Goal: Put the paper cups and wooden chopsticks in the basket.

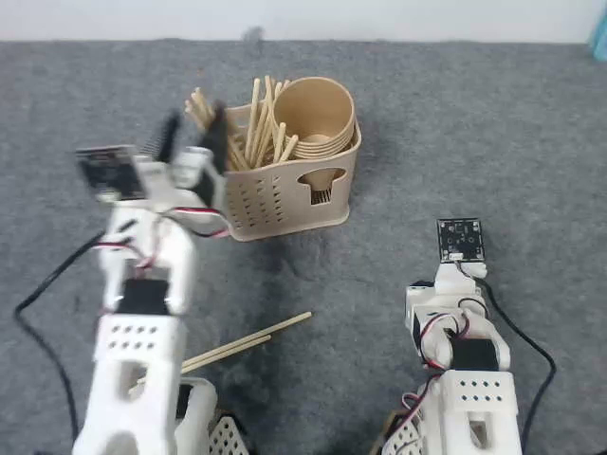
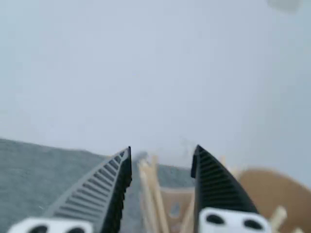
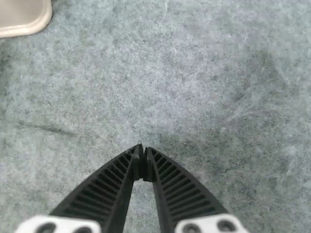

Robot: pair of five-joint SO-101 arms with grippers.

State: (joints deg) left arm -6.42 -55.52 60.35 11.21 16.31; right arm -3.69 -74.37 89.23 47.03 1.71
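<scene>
Wooden chopsticks (image 1: 254, 123) and paper cups (image 1: 318, 114) stand in the upper-centre basket (image 1: 285, 204), a loose pair (image 1: 248, 342) lies lower left; left gripper (image 2: 163, 154) spread apart, right gripper (image 3: 144, 148) pressed together.

Soft, even light; faint shadows.

Stretches the left arm (image 1: 142, 284) forward from its base, wrist lifted, with the left gripper (image 2: 163, 147) pointing away and slightly upward, its two ribbed black fingers (image 2: 104, 189) spread with a clear gap from tip to tip. Holds the right arm (image 1: 460, 351) folded close over its own base, well apart from the left arm, wrist bent so that the right gripper (image 3: 144, 148) points down at a slant. Presses the right fingertips (image 3: 137, 154) together at the very ends, leaving just a thin dark slit farther back between the ribbed pads.
</scene>
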